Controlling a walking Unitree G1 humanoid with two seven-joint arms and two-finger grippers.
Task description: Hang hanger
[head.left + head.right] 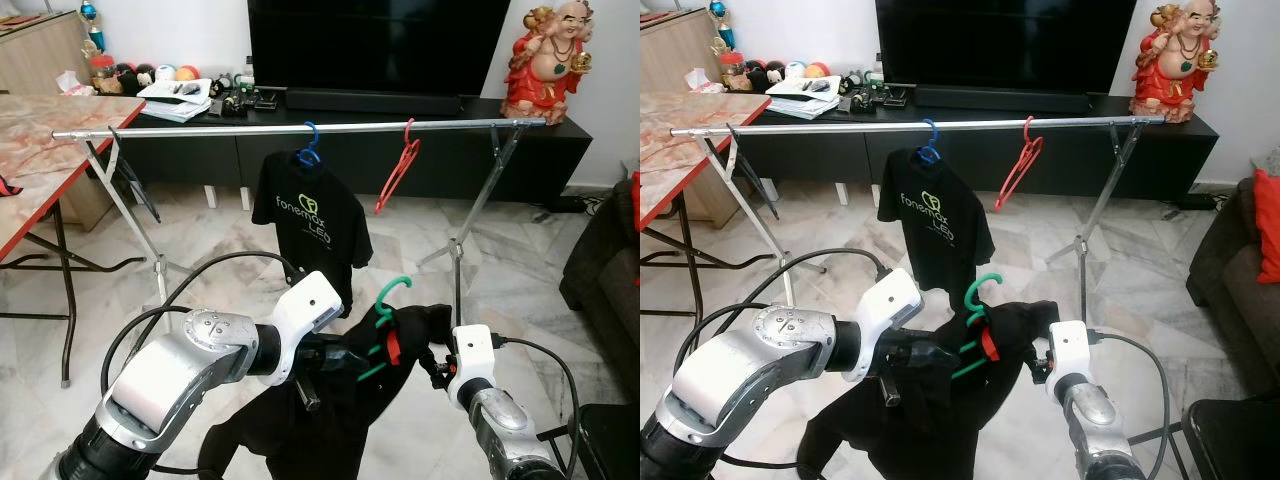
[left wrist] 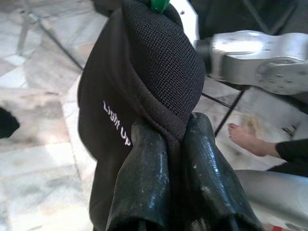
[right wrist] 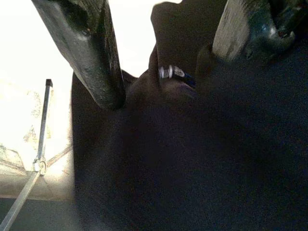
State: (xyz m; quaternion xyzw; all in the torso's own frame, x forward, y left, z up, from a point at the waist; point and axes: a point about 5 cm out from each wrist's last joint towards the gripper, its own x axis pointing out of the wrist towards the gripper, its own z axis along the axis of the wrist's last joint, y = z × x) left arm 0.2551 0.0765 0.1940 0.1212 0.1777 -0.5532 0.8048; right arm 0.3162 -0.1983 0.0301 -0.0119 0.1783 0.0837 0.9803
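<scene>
Both silver arms reach forward and bend in toward each other. The left hand (image 2: 168, 168) has its two black fingers pinched tight together. The right hand (image 3: 163, 57) has its fingers spread apart.

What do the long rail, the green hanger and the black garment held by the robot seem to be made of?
Rail: probably metal, shiny silver with bright highlights.
Green hanger: likely plastic, smooth and evenly coloured.
Black garment: knitted mesh fabric, matte; the weave shows clearly where the left pincer pinches it.
</scene>
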